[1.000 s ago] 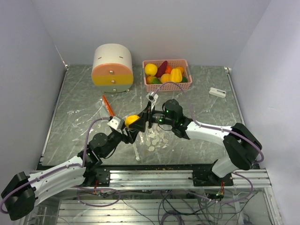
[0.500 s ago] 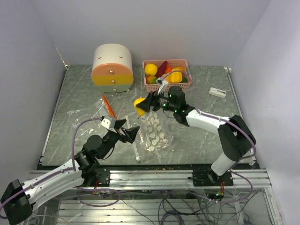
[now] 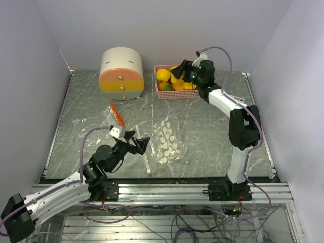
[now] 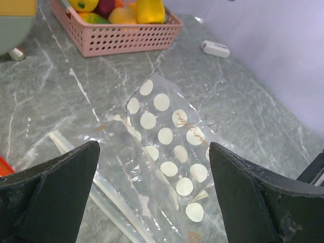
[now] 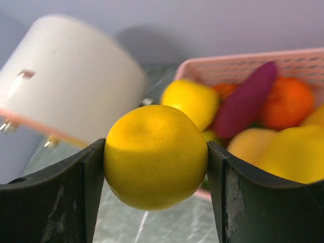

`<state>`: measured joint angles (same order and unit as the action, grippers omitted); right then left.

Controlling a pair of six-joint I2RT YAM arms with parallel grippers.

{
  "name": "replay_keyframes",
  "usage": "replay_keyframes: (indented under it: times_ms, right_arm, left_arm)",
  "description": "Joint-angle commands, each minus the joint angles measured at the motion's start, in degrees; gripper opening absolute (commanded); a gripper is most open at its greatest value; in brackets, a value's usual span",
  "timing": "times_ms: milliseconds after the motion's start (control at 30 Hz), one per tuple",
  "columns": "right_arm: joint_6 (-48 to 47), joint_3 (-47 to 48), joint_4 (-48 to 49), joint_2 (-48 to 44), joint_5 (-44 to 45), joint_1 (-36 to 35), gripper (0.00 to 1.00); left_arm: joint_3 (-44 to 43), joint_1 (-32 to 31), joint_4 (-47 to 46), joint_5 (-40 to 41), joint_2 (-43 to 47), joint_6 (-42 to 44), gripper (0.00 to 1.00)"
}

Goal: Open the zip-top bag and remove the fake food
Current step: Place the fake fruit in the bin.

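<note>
The zip-top bag (image 3: 167, 142) is lying flat on the table, clear plastic crinkling in the light and showing rows of pale round dots. The left gripper (image 4: 153, 147) is hanging over it with its jaws spread wide, gripping nothing.

Most of the fake food (image 3: 177, 81) is sitting heaped in the pink perforated basket (image 4: 126, 43) at the far side of the table: glossy yellow and orange pieces, a bit of green, and one long dark purple piece (image 5: 245, 101) leaning across the pile.

The right gripper (image 5: 156, 146) is pinching a round yellow fruit (image 5: 156, 157) between both fingers, holding it in the air by the basket's left end. Its skin is looking smooth, shiny and faintly speckled.

Pale, plain walls (image 3: 152, 25) are closing in the space on three sides. The table (image 3: 81, 101) is showing a grey-green marbled surface with white veins running through it. The round drawer box (image 3: 121, 71), cream over orange and yellow bands, is standing left of the basket. A slim orange-red thing (image 3: 117, 113) is lying left of the bag; what it is I cannot tell. A small white device (image 4: 215, 48) is resting near the right edge.
</note>
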<state>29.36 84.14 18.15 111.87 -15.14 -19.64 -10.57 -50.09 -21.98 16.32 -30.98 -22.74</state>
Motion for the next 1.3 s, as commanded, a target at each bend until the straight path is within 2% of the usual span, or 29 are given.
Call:
replay_keyframes:
  times_ms: [0,133,367,667,800,1033,1267]
  right_arm:
    - [0.8,7.4,-1.7,6.3,2.5,6.1,0.46]
    - [0.3,10.7,1.7,11.7,6.2,9.6,0.46]
    - [-1.3,12.4,8.2,18.4,6.9,12.6,0.48]
    - [-3.6,15.8,10.2,20.0,6.3,13.5,0.51]
    - [-3.6,15.1,14.0,18.5,6.2,14.0,0.53]
    - [-7.9,19.5,13.4,22.2,6.8,14.1,0.57]
    - [-13.3,22.7,11.2,27.2,5.7,14.0,0.69]
  left_arm:
    - [-2.2,0.1,-0.6,0.8,-3.2,0.3,1.00]
    - [-2.0,0.1,-2.2,0.0,-4.7,0.8,1.00]
    - [-1.0,0.1,-3.3,-0.5,-3.7,1.3,1.00]
    - [-1.4,0.1,-4.0,-0.4,-6.4,1.5,1.00]
    - [-1.2,0.1,-4.4,-0.2,-7.2,1.5,1.00]
    - [-1.4,0.1,-3.9,0.3,-7.5,1.6,0.99]
    - [-1.4,0.1,-3.5,1.4,-7.8,1.6,1.00]
